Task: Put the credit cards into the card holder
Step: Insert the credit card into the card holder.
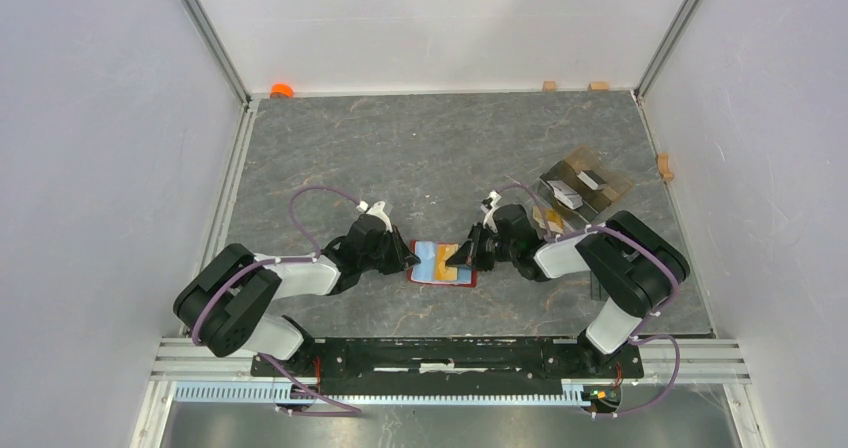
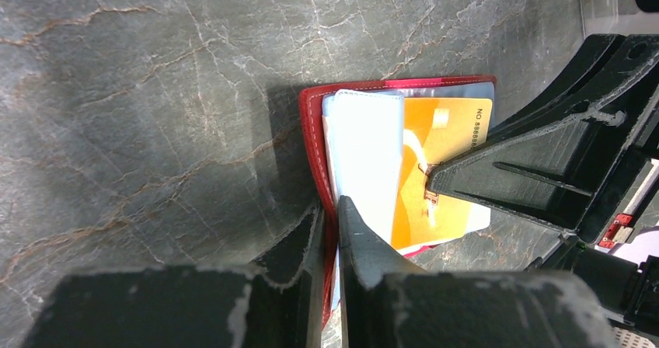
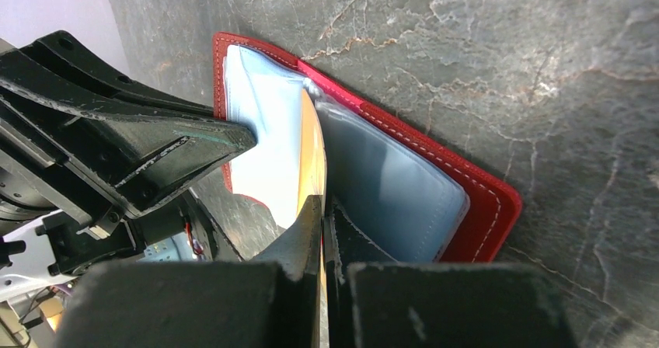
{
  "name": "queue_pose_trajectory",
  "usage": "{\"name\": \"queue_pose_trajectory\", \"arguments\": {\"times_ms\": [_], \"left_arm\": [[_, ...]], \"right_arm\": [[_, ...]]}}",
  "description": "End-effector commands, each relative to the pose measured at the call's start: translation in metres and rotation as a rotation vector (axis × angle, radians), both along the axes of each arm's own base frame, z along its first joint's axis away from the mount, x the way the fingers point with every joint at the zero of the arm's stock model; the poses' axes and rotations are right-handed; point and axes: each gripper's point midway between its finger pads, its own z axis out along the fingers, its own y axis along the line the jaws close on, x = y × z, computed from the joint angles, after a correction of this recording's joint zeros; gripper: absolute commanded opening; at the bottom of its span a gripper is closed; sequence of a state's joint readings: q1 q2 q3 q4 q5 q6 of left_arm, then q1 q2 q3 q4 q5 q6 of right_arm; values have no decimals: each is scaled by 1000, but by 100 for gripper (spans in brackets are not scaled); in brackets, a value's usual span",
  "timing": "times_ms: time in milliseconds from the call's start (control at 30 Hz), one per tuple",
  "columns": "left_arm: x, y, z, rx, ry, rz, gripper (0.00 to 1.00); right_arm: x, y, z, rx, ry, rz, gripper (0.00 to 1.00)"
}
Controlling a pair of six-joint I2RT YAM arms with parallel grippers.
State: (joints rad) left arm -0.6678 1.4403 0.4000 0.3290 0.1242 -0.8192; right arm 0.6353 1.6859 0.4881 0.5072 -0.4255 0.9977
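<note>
The red card holder (image 1: pixel 465 279) lies open on the table between both arms, with pale blue pockets (image 3: pixel 388 185) inside. My left gripper (image 1: pixel 412 259) is shut on the holder's left edge, pinching the red cover (image 2: pixel 311 130) and a pale blue flap (image 2: pixel 365 154) at the jaw tips (image 2: pixel 332 216). My right gripper (image 1: pixel 460 260) is shut on the orange card (image 2: pixel 435 169), which is tilted with its far edge down in the holder's fold (image 3: pixel 311 154). I cannot tell a light blue card from the pockets. No dark card shows.
A clear tray (image 1: pixel 612 190) with white blocks stands at the right back, close behind the right arm. Small tan blocks (image 1: pixel 549 85) lie along the back wall and one (image 1: pixel 665 165) by the right wall. An orange object (image 1: pixel 282 89) sits in the back left corner.
</note>
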Motion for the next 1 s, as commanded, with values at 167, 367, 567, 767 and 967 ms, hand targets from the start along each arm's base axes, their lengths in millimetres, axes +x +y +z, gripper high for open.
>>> {"name": "queue_pose_trajectory", "arguments": {"times_ms": [167, 367, 567, 767, 967], "left_arm": [[-51, 51, -58, 256, 172, -37, 27], [-48, 55, -52, 269, 151, -27, 40], [-49, 65, -47, 315, 153, -3, 49], [-50, 66, -42, 309, 150, 1, 47], [-51, 66, -48, 321, 166, -4, 31]], "right_arm": [[-42, -28, -51, -190, 133, -6, 0], [-41, -32, -54, -218, 127, -5, 0], [-41, -35, -55, -243, 119, -7, 0], [-39, -35, -54, -250, 113, -1, 0], [-39, -34, -54, -247, 112, 9, 0]]}}
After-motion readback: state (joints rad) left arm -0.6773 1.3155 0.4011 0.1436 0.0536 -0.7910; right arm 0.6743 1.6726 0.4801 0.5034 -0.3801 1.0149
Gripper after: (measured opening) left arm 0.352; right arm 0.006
